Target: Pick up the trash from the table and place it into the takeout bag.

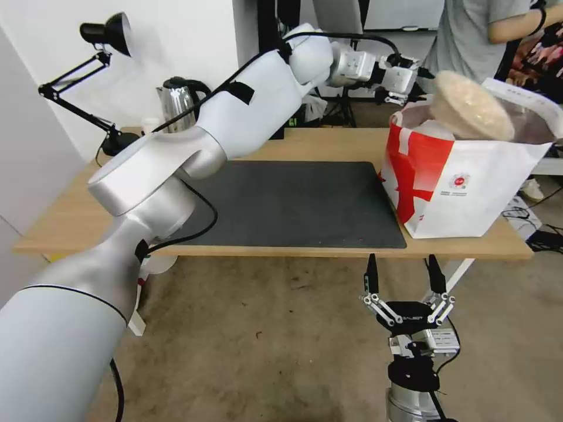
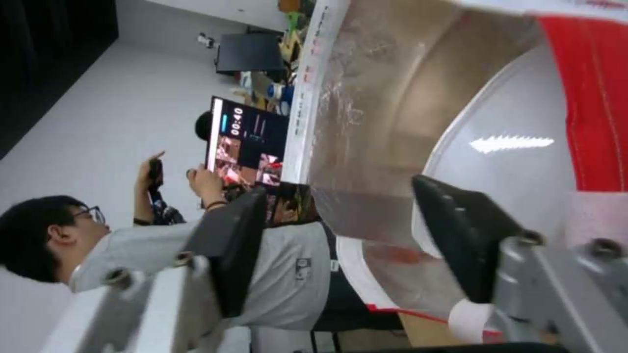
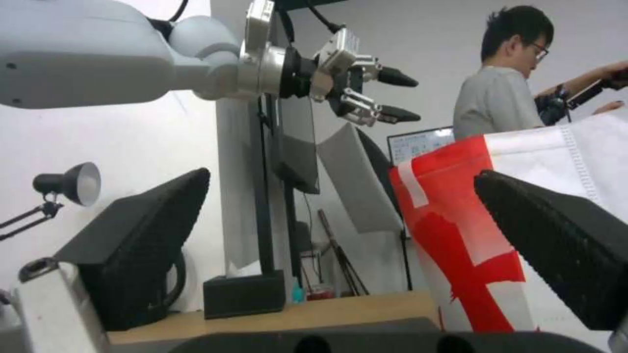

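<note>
On the table (image 1: 76,223) the takeout bag (image 1: 463,187) stands open at the mat's right edge, soft-walled and likely to buckle. The tan pulp bowl (image 1: 472,105) tilts in its mouth, light and stiff, best pinched by the rim. The left gripper (image 1: 417,82) hovers beside it, jaws apart and empty. The right gripper (image 1: 403,275) hangs below the table's edge, jaws apart.

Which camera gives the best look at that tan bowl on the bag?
The head view: the tan pulp bowl sits tilted in the takeout bag's open top, just beyond the open left gripper. The wrist views show the bag, but no recognizable bowl.
</note>
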Controlling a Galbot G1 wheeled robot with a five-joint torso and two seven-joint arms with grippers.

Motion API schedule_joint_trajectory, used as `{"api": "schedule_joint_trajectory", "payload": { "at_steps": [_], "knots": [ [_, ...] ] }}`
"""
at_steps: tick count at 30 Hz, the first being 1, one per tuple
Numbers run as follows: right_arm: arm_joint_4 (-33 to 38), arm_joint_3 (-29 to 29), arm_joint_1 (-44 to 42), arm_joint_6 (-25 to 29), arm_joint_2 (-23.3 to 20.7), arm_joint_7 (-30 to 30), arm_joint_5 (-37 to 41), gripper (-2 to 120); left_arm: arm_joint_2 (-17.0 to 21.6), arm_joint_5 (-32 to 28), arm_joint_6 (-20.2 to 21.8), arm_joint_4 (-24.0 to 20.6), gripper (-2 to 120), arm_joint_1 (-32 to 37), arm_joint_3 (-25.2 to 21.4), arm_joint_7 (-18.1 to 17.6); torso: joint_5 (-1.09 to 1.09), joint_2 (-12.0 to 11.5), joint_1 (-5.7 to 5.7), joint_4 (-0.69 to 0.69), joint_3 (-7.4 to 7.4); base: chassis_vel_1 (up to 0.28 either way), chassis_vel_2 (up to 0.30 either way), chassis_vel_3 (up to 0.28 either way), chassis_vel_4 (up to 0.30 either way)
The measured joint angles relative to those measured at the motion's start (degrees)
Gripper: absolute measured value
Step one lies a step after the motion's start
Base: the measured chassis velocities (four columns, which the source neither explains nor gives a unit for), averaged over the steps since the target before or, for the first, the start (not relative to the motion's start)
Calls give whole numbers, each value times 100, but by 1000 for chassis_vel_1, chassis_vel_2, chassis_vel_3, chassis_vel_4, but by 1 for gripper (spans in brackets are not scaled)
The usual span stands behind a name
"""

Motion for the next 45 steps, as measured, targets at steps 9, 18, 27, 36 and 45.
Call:
{"api": "schedule_joint_trajectory", "payload": {
  "at_steps": [9,18,27,36,45],
  "knots": [
    [0,0,0,0,0,0,0,100,5,-17,-10,-77,90,-63,-1,58,0,0,0,0,0,0,0,0,0],
    [0,0,0,0,0,0,0,100,94,-315,86,-314,100,-70,-5,747,0,0,0,-1,0,0,0,0,0],
    [0,0,0,0,0,0,0,100,561,-1083,677,-926,100,-50,236,876,-1,0,0,1,0,0,0,0,0],
    [0,0,0,0,0,0,0,100,1285,-2455,1646,-1865,98,79,523,868,1,0,0,-1,0,0,0,0,0],
    [0,0,0,0,0,0,0,100,2207,-3258,2182,-2843,96,242,483,439,-1,0,0,1,0,0,0,0,0]
  ]
}}
